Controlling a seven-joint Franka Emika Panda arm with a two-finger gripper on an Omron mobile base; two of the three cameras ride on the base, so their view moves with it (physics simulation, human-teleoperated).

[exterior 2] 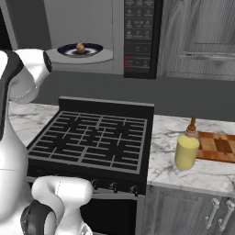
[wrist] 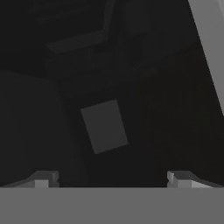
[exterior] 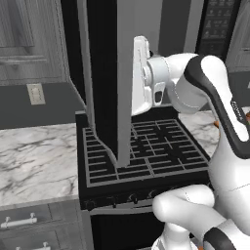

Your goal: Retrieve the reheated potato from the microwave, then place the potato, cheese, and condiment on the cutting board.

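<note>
Kitchen range stood below the open microwave (exterior 2: 137,36), where the potato (exterior 2: 80,47) sat on a plate (exterior 2: 94,47); judged light, firm, rounded and liable to roll, best pinched across its middle; gripper (wrist: 111,179) spread wide, empty.

Even, flat rendered light in both base views; the hand view is very dim.

The marble tabletop (exterior 2: 193,170) and white arm read bright without glare, and shadows are faint. The microwave (exterior 2: 137,36) cavity is softly lit around the potato (exterior 2: 80,47). All frames are slightly soft and low in resolution. The hand view is nearly black, shapes barely separating.
</note>
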